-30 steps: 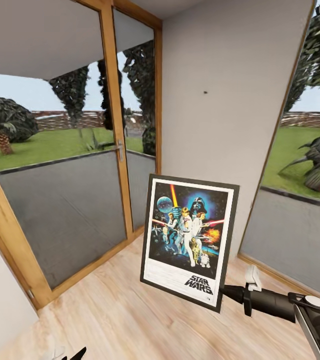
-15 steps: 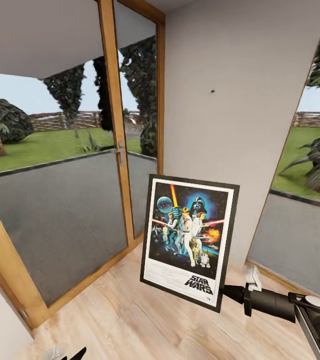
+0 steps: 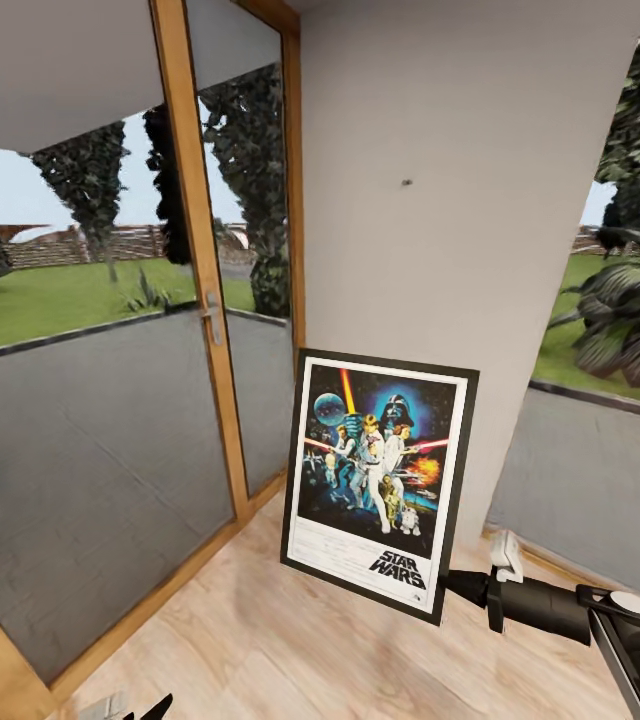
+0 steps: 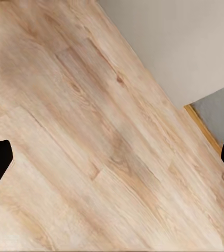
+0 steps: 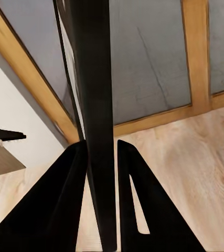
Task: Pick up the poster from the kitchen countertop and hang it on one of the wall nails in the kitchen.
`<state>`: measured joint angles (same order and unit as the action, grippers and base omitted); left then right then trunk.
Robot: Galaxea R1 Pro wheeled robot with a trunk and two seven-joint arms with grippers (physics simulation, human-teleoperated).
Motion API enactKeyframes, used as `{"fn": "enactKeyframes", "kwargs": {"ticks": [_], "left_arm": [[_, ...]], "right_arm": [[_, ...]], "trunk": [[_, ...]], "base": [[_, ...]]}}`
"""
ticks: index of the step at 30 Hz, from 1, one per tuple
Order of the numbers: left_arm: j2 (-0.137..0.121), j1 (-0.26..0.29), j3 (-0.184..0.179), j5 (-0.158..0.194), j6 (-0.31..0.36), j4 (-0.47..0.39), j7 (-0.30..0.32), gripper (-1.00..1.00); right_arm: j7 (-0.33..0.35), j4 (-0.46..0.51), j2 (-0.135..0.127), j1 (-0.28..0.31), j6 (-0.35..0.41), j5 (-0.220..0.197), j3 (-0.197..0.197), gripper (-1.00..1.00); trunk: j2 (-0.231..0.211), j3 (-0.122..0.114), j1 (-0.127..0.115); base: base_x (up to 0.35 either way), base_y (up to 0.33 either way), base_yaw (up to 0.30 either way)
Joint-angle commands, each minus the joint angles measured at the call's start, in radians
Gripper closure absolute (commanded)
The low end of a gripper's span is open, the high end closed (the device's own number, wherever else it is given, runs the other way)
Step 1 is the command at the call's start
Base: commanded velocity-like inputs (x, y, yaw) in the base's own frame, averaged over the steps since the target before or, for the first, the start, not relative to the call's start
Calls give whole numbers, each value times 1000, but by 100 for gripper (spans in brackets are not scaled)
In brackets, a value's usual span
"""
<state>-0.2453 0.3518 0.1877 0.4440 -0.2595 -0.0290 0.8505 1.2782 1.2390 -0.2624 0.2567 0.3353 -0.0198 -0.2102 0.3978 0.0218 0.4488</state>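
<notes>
Head view: right pincer (image 3: 444, 583) clamps the poster (image 3: 378, 481) upright by its lower corner, below the wall nail (image 3: 406, 183); left pincer (image 4: 112, 160) gapes wide over wooden floor (image 4: 91, 131).

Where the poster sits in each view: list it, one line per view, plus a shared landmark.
Head view: poster lower centre, face-on, held at its lower corner by the right gripper.
Right wrist view: edge-on, dark frame between the fingers.
Left wrist view: poster absent.
Shared landmark: wood floor.

Simulated home interior, pale wood plank floor (image 3: 260, 640), plain grey wall (image 3: 440, 250), wood-framed glass door (image 3: 195, 300) with handle, lawn (image 3: 60, 300), trees and fence were outside.
</notes>
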Motion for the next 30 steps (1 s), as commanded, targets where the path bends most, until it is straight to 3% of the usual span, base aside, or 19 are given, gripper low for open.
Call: {"fn": "enactKeyframes", "kwargs": {"ticks": [1, 13, 30], "left_arm": [[0, 1, 8, -8, -6, 1, 2, -100], [0, 1, 8, -8, -6, 1, 2, -100], [0, 1, 9, -8, -6, 1, 3, -100]], "right_arm": [[5, 1, 0, 1, 13, -3, 0, 100], [4, 1, 0, 1, 13, -3, -1, 100], [4, 1, 0, 1, 14, -3, 0, 100]], "trunk": [[2, 2, 1], [2, 2, 1], [2, 2, 1]], "base": [[295, 230, -16], [291, 236, -31], [278, 251, -278]]}}
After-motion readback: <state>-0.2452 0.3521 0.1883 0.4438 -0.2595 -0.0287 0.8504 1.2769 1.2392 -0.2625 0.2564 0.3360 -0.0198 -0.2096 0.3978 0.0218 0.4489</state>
